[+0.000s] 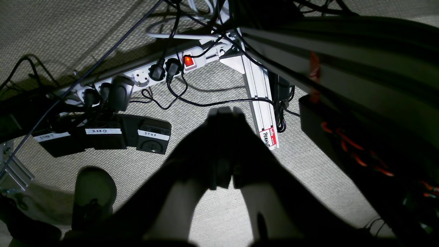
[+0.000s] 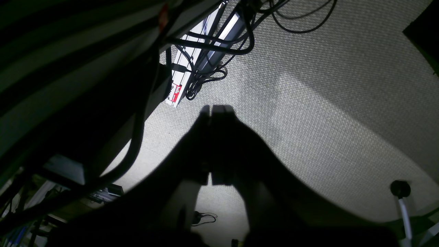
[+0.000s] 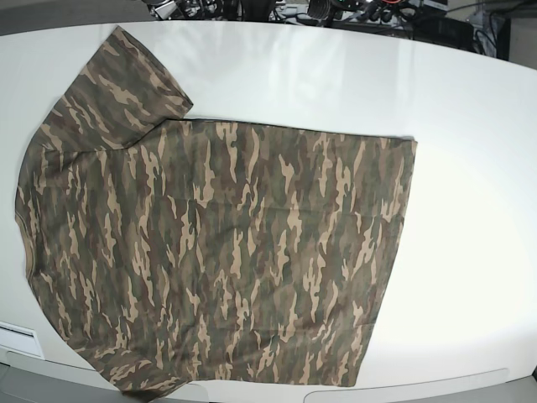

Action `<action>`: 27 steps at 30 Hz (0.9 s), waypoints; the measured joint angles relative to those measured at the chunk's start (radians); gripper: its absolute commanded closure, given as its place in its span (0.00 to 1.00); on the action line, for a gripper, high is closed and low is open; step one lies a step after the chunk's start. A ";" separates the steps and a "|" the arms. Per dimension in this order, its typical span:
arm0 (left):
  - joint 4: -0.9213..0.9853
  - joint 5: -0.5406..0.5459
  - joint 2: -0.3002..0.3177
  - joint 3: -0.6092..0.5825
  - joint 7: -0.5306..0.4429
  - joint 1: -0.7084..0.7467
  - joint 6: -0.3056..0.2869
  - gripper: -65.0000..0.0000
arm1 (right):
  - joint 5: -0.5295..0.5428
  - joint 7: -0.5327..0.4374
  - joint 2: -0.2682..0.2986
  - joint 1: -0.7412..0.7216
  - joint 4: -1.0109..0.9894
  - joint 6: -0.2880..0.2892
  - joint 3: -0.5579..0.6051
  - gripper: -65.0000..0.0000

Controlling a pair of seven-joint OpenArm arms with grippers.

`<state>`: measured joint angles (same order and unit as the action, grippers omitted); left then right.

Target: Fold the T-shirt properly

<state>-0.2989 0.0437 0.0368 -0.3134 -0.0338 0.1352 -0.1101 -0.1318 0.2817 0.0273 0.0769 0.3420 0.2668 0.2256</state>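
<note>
The camouflage T-shirt point(image 3: 218, 252) lies spread flat on the white table point(image 3: 470, 168) in the base view, collar side at the left, hem at the right, one sleeve toward the far left corner. Neither arm shows in the base view. My left gripper point(image 1: 224, 111) hangs below table level over the carpet, its jaws together and empty. My right gripper point(image 2: 216, 109) also hangs over the carpet, jaws together and empty. The shirt is out of both wrist views.
In the left wrist view a power strip point(image 1: 144, 73), labelled pedals point(image 1: 103, 135), cables and an aluminium table leg point(image 1: 262, 103) lie on the floor. The right wrist view shows the table underside point(image 2: 68, 68) and cables.
</note>
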 measured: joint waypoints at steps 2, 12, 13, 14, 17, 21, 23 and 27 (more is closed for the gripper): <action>0.000 0.000 -0.001 0.000 0.000 0.000 0.000 1.00 | 0.000 0.000 0.000 0.000 0.000 0.000 0.000 1.00; -0.026 0.000 -0.001 0.000 -0.011 0.023 0.047 1.00 | 0.001 0.055 0.003 0.020 0.072 0.074 0.000 1.00; -0.033 0.000 -0.001 0.000 -0.011 0.031 0.047 1.00 | 0.001 0.051 0.003 0.022 0.077 0.078 0.000 1.00; -0.039 0.000 -0.001 0.000 -0.011 0.035 0.047 1.00 | 0.001 0.051 0.002 0.023 0.078 0.078 0.000 1.00; -0.042 0.011 -0.001 0.000 -0.010 0.037 0.047 1.00 | 0.000 0.052 -0.004 0.025 0.079 0.028 -0.004 1.00; -0.055 0.031 0.000 0.000 -0.010 0.035 0.047 1.00 | 0.000 0.051 -0.011 0.032 0.085 -0.039 -0.004 1.00; -0.063 0.031 0.000 0.000 -0.006 0.036 0.046 1.00 | 0.000 0.052 -0.011 0.034 0.087 -0.039 -0.004 1.00; -0.087 0.030 0.000 0.000 0.024 0.046 0.039 1.00 | -0.003 0.051 -0.011 0.042 0.090 -0.028 -0.004 1.00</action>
<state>-0.3862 0.0738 0.0372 -0.3134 -0.0097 0.1810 -0.0708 -0.1349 0.3325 0.0158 0.1192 0.4320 0.2390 0.2218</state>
